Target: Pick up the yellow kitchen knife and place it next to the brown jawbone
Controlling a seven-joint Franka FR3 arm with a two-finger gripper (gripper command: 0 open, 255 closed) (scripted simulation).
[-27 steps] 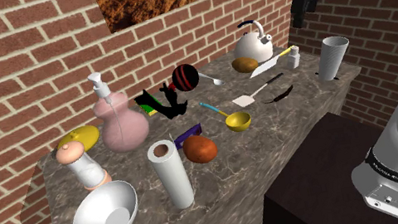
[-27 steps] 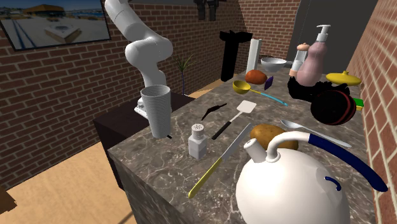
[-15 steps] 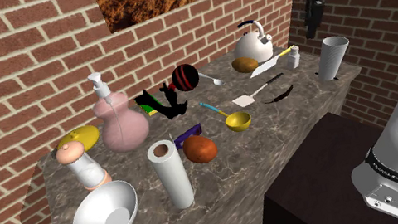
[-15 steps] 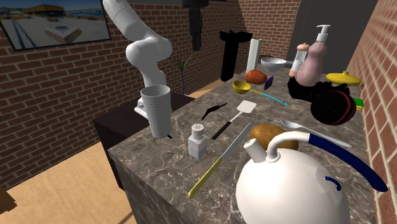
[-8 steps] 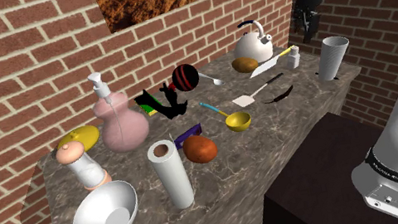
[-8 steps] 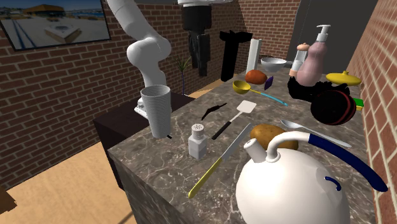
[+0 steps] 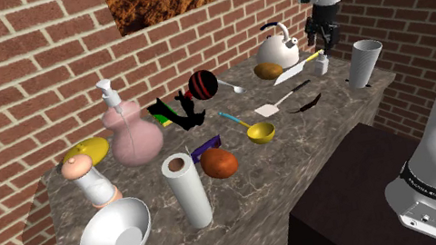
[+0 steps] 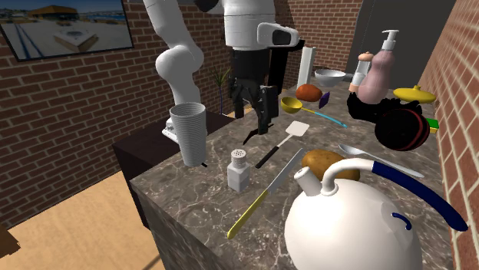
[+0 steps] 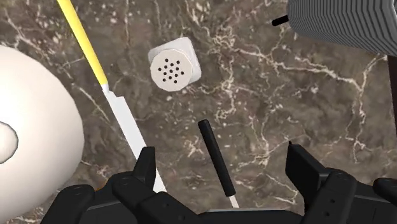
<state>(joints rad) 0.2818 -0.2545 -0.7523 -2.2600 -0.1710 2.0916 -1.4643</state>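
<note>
My claw [image 9: 222,162] hangs open above the marble counter [image 8: 188,192], its two fingers wide apart and holding nothing. The knife [image 9: 108,89], with a yellow handle and a pale blade, lies flat on the counter between the white kettle [image 9: 32,121] and the small shaker [image 9: 173,67]. Its blade runs to just beside one of my fingers, not between them. What lies between my fingers is the black handle of the spatula [image 9: 215,156]. I think this is the first danger: if I go straight down from here and close, I take the spatula and not the knife. So I must first move sideways toward the kettle. There the space is narrow, and a finger can push the kettle or knock the shaker over. The knife is also thin and low on the stone. If I close too high, I judge that the fingers slide over it, and if I press only the blade it may turn in my grip. The dark jawbone [image 7: 306,103] lies on the far side of the spatula from the knife, near the tall cup [image 7: 364,62]. A long knife carried there could hit that cup.
</note>
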